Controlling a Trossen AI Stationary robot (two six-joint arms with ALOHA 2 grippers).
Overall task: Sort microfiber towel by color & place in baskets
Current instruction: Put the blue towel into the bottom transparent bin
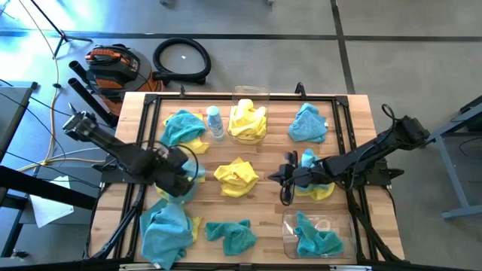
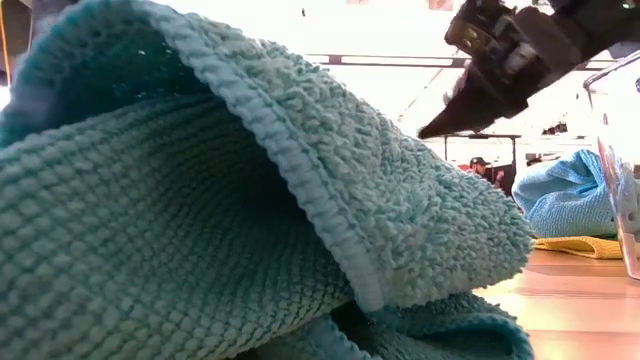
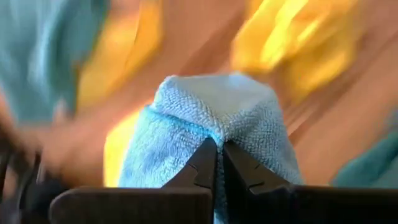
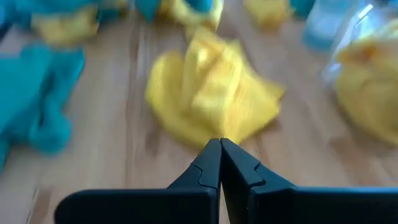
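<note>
My left gripper (image 1: 185, 175) is left of the table's middle, shut on a teal-blue towel (image 3: 211, 118). My right gripper (image 1: 276, 178) is shut and holds nothing, just right of a crumpled yellow towel (image 1: 237, 178) at the table's middle; its wrist view shows the tips (image 4: 220, 144) at that towel's (image 4: 211, 93) edge. The far basket (image 1: 249, 96) holds yellow towels (image 1: 248, 120). The near-right basket (image 1: 290, 239) holds a teal towel (image 1: 316, 239). More teal towels lie at the far left (image 1: 183, 126), far right (image 1: 308, 123), near left (image 1: 167, 232) and near middle (image 1: 230, 235). My left gripper pinches the teal-blue towel between its two shut fingers at a gathered fold (image 3: 216, 132). The cloth rises in a bunched peak just past the fingertips (image 3: 205, 158) and drapes down on both sides of them. Whether its lower part rests on the table cannot be seen.
A small white-and-blue bottle (image 1: 215, 122) stands between the far-left towels and the far basket. A teal and yellow pile (image 1: 315, 187) lies under my right arm. The low view is mostly filled by a teal towel (image 2: 200, 200); a metal frame (image 1: 226, 96) edges the table.
</note>
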